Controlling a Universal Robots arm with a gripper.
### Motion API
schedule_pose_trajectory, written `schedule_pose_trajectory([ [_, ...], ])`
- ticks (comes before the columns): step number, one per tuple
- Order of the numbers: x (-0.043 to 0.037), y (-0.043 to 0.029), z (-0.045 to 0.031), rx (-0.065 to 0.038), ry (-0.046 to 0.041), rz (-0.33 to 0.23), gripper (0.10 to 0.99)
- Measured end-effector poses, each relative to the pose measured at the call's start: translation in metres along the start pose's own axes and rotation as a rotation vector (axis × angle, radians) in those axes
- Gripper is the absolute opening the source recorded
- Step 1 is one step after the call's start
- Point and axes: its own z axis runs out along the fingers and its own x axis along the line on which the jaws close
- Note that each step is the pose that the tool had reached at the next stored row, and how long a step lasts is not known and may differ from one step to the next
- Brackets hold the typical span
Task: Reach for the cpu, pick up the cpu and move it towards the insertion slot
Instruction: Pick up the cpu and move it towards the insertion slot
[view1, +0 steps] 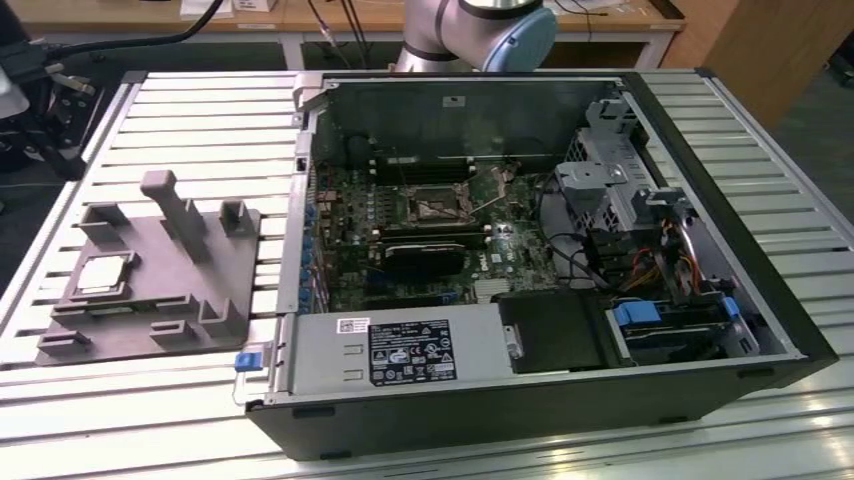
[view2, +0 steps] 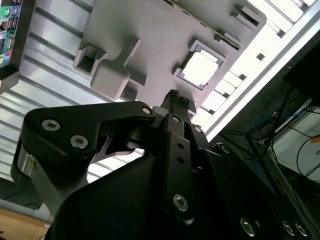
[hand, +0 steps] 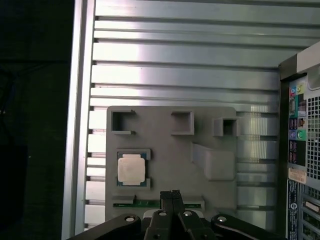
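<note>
Slatted aluminium makes up the tabletop (view1: 160, 420), which carries everything in the exterior view. Nearest the camera lies an open computer case (view1: 534, 420) on its side, with a grey power supply (view1: 400, 355) along its closest wall. Just beyond that sits the green motherboard, where a black ribbed block (view1: 427, 255) comes first and the insertion slot (view1: 437, 207), a small square socket with a silvery frame and dark centre, lies right behind it. On the exterior view's left, beside the case and well apart from the socket, a grey fixture plate (view1: 147, 320) with upright posts rests on the slats. The cpu (view1: 104, 274) lies flat in a square recess of that plate, shiny side up. At the far edge, the arm (view1: 481, 30) rises behind the case. In both wrist views the gripper (hand: 170, 194) (view2: 175, 95) is closest to the lens, its two black fingertips pressed together with nothing between them. Past the tips lies the fixture plate (hand: 170, 150) (view2: 150, 40), and the cpu (hand: 131, 169) (view2: 200, 67) sits in its pocket near the gripper, untouched and to one side of the tips.
</note>
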Motion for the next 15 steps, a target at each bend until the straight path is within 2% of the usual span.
schedule_pose_trajectory([
  [15,0.0061,-0.001,0.0172,0.0,-0.0007,0.0,0.106],
])
